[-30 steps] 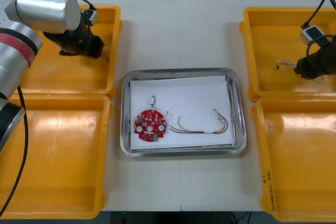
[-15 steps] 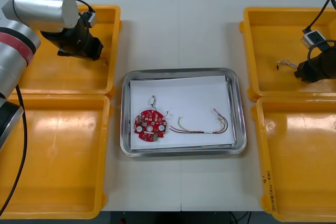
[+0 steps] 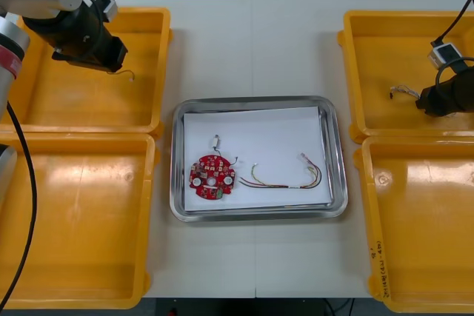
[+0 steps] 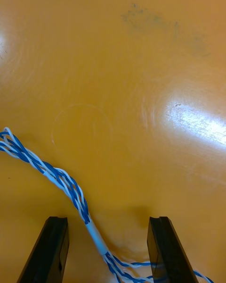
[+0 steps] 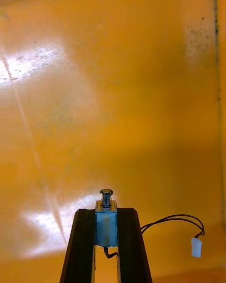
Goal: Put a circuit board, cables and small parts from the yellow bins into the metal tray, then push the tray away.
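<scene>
Gripping a small silvery metal part (image 5: 106, 222) upright between the shut black fingers of the left gripper (image 5: 106, 212), over the yellow plastic bin (image 3: 158, 72) at the bench's far left corner, with the shiny metal tray (image 3: 337, 146) off toward the bench's middle. On the right gripper (image 4: 107, 220), open fingers astride the twisted blue and white cable (image 4: 61, 177) in the far right bin (image 3: 348, 72), its length running slantwise between them. Against half a second ago: left arm swung nearer the far left edge, right hardly shifted.

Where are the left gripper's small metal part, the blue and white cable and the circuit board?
small metal part (image 5: 106, 225): left wrist view, its body.
twisted blue and white cable (image 4: 62, 179): right wrist view, middle of the twist.
red circuit board (image 3: 212, 177): front view, its centre.
</scene>
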`<state>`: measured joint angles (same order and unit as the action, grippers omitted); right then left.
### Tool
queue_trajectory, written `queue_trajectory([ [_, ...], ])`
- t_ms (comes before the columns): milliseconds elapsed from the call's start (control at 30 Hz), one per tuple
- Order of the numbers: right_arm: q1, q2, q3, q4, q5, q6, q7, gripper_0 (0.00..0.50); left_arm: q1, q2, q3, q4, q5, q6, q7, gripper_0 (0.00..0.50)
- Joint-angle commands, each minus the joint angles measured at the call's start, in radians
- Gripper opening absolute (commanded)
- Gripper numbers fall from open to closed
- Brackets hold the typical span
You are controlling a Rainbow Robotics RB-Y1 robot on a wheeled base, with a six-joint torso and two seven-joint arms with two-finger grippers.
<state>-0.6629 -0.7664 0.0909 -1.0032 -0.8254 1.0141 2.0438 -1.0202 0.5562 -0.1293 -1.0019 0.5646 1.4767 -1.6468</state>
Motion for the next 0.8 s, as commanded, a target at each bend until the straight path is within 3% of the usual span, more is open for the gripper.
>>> queue_trajectory([
  [33,0.008,-0.010,0.009,0.048,-0.014,-0.015,0.035,0.398,0.031,0.044,0.060,-0.152,-0.031,0.114,0.125,0.000],
  [100,0.009,-0.008,0.010,0.052,-0.026,-0.020,0.035,0.338,0.046,0.045,0.077,-0.202,-0.032,0.154,0.148,0.000],
  [133,0.013,-0.010,0.010,0.054,-0.044,-0.023,0.035,0.254,0.054,0.044,0.086,-0.233,-0.031,0.180,0.163,0.000],
  [200,0.019,-0.008,0.010,0.055,-0.081,-0.034,0.036,0.019,0.072,0.044,0.094,-0.294,-0.032,0.223,0.193,0.000],
  [233,0.020,-0.008,0.010,0.055,-0.086,-0.037,0.036,0.000,0.077,0.044,0.094,-0.308,-0.032,0.235,0.200,0.000],
  [600,-0.001,-0.022,0.003,0.026,-0.074,-0.023,0.044,0.000,0.155,0.014,0.096,-0.626,-0.018,0.443,0.361,0.000],
  [800,-0.052,-0.031,-0.076,-0.015,-0.034,0.124,0.049,0.000,0.180,-0.024,0.086,-0.756,-0.005,0.443,0.460,0.000],
])
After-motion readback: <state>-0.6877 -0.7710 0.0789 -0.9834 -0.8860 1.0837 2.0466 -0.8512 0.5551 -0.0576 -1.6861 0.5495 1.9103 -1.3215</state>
